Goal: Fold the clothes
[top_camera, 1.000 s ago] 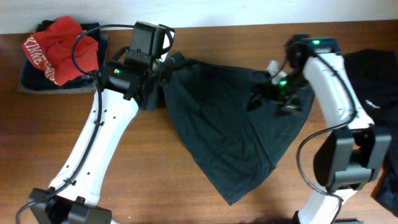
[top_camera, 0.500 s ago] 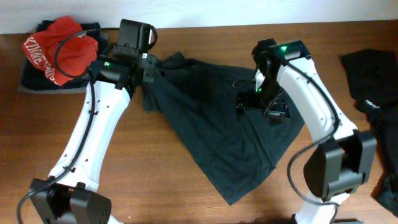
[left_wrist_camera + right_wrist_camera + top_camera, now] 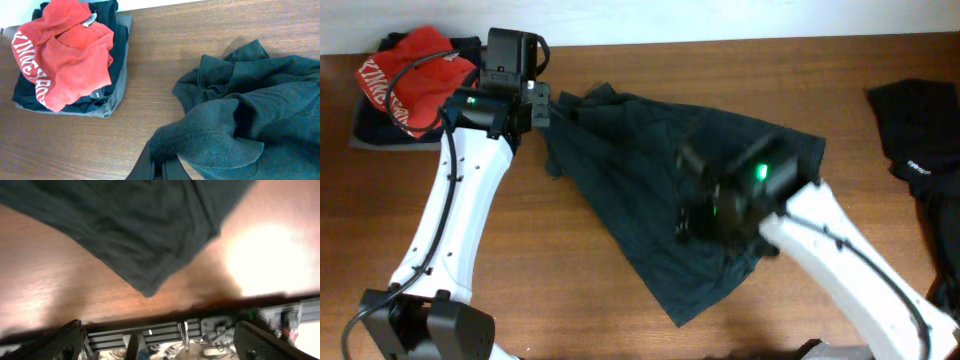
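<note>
On table, dark garment crumpled, half spread; left fingers clamped on hem, right fingers apart.

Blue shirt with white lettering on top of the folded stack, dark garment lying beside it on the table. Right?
Not quite: the shirt on top of the folded stack is red, not blue. The white lettering and the dark garment beside it on the table are as you say. The left wrist view shows it.
</note>
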